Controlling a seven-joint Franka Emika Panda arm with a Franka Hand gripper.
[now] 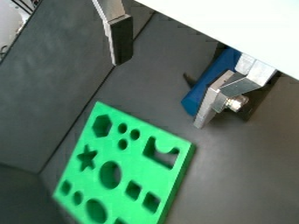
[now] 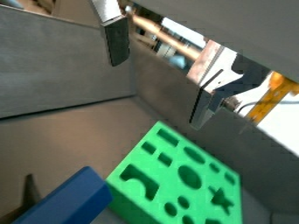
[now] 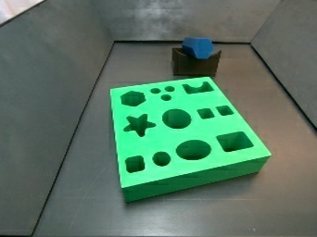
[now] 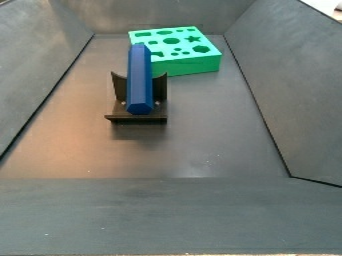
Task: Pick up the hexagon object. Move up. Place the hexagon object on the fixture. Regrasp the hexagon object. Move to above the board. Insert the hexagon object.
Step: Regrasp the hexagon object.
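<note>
The blue hexagon object lies in the notch of the dark fixture, its end face showing in a side view above the fixture. The green board lies flat on the floor, apart from the fixture, and also shows in the side view from the opposite end. My gripper is open and empty, high above the floor between board and bar. It also shows in a wrist view over the board and bar. The gripper is out of both side views.
Sloping dark grey walls enclose the floor on all sides. The fixture stands near the back wall in a side view, with the board in front of it.
</note>
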